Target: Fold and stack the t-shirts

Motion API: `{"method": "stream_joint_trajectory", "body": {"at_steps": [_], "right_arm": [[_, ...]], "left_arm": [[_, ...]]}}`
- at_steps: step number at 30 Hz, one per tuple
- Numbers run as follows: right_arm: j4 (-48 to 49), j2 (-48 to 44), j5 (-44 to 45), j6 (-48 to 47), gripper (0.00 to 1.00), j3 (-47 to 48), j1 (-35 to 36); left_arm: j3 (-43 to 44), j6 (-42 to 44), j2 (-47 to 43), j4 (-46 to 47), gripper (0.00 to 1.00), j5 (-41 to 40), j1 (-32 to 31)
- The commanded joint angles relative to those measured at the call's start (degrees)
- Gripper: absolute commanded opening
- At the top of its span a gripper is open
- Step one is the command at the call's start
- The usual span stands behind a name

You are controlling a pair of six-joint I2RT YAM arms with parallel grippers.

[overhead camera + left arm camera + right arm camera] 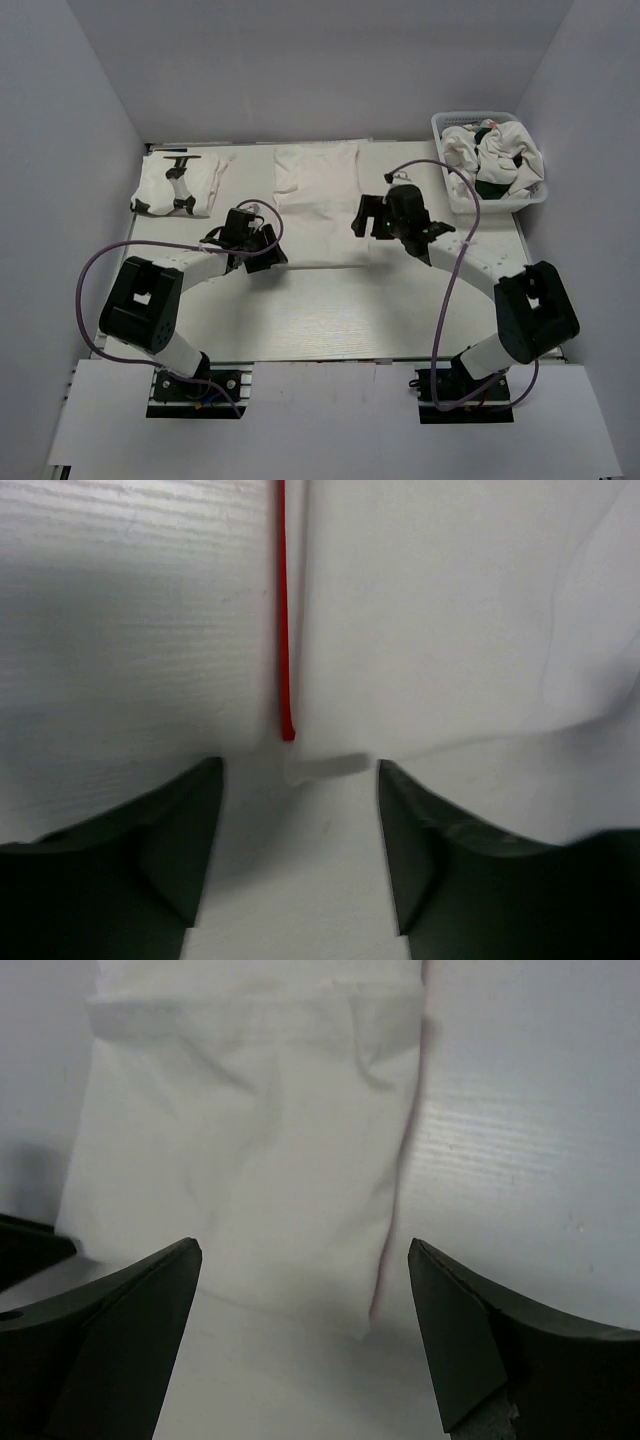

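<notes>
Two grippers hang low over the table [330, 320], both with fingers spread and gripping nothing. The left gripper [297, 770] has a near corner of the middle t-shirt [315, 190], edged by a thin red strip [283, 610], lying between its fingers, and the right gripper [303, 1250] stands wide above the same shirt's near end. Farther back, one folded pile [180, 185] with dark prints lies at the far left, and one white basket [438, 130] at the far right holds a crumpled heap of shirts [500, 155]; how many are in either I cannot tell.
</notes>
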Motion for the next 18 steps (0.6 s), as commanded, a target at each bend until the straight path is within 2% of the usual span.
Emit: {"method": "stream_joint_trajectory", "body": {"at_steps": [1, 4, 7, 8, 13, 18], "right_arm": [[2.5, -3.8, 0.5, 4.2, 0.9, -8.1, -0.2], [1.1, -6.4, -0.1, 5.8, 0.9, -11.7, 0.0], [0.7, -6.4, -1.7, 6.4, 0.9, -13.0, 0.0], [0.8, -5.1, -1.8, 6.9, 0.9, -13.0, 0.0], [2.5, 1.6, -6.8, 7.3, 0.81, -12.3, 0.0], [2.0, 7.2, -9.5, 8.3, 0.48, -8.7, 0.3]], "left_arm": [[1.4, 0.9, 2.3, 2.5, 0.63, 2.3, -0.4], [0.9, 0.9, 2.9, 4.7, 0.5, 4.5, -0.4], [0.3, 0.9, 2.9, 5.5, 0.21, 5.8, -0.4], [-0.2, 0.9, 2.9, 6.1, 0.01, 5.8, -0.4], [-0.8, 0.9, 2.9, 6.8, 0.0, 6.4, -0.4], [-1.4, 0.4, 2.4, 7.3, 0.0, 5.8, -0.4]]}}
